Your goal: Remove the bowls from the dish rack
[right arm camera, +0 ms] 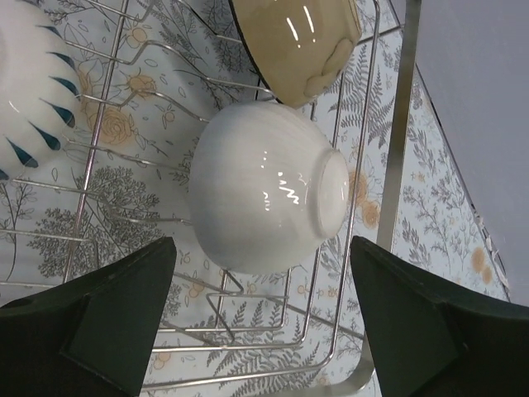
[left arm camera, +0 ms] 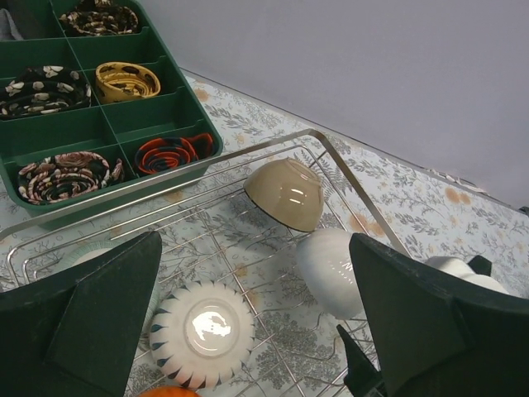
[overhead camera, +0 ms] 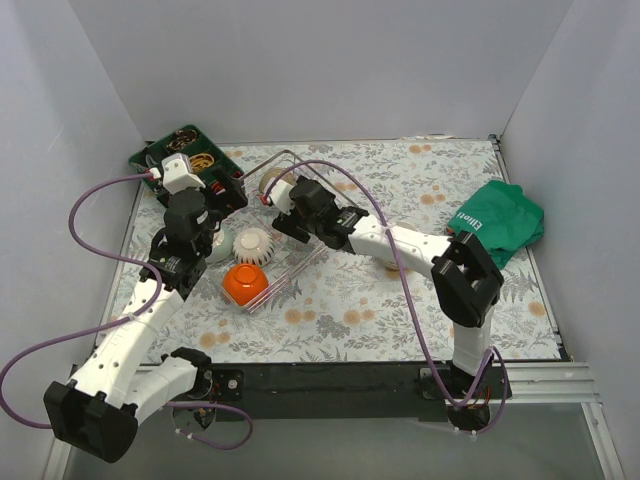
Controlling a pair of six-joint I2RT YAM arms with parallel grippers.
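Well, our left gripper [left arm camera: 254, 273] hangs spread and empty over the rack [left arm camera: 351, 186], left of centre on the bench [overhead camera: 400, 310]. Inside lie an orange bowl [overhead camera: 244, 284], a ribbed bowl [left arm camera: 202, 331], a tan bowl [left arm camera: 285, 192], a pale green bowl and a white bowl [right arm camera: 264, 198]. Our right gripper [right arm camera: 263, 248] nears the white bowl, open. We judge all five are left to lift out.

text | green cloth [overhead camera: 505, 222] | white lettering, partly legible: "Ellio…"

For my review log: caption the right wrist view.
Open right claw over white bowl, tan bowl beside it, in dish rack.
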